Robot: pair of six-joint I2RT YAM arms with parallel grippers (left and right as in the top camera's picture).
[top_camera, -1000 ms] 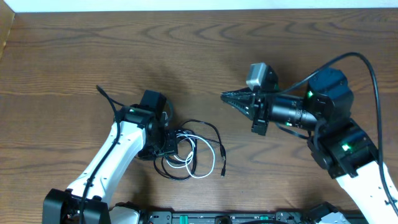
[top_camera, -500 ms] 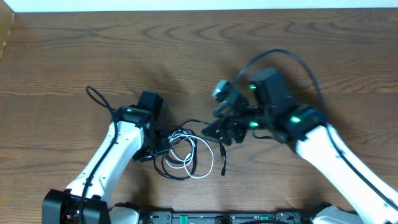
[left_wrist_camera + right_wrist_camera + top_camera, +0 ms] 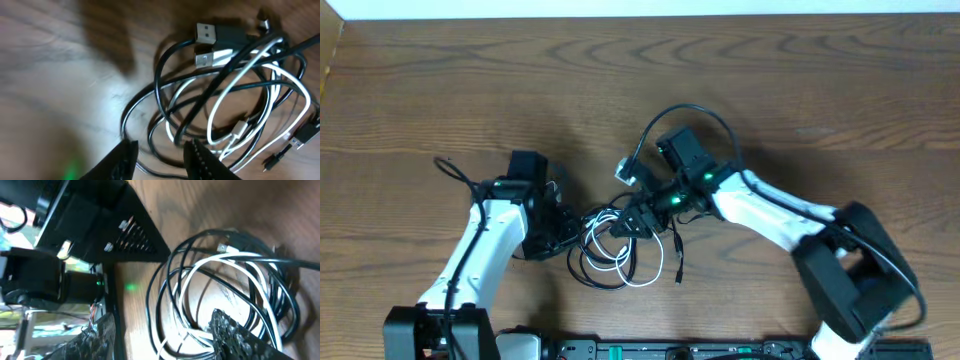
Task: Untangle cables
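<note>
The cables lie in one tangle at the table's front middle: a white cable looped through black ones, with two USB plugs side by side at the top. My left gripper is low at the tangle's left edge. Its jaws stand open, with a black loop running across the gap. My right gripper reaches in from the right over the tangle's top. It is open, and several black and white strands lie between its fingers.
A black equipment rail runs along the table's front edge, just below the tangle. The left arm's thick wire loops out to the left. The right arm's wire arches above its wrist. Bare wood stretches behind both arms.
The right arm has swung from mid-right down and left onto the tangle, and its jaws have opened. The left arm has shifted a little left, its jaws narrower than before.
</note>
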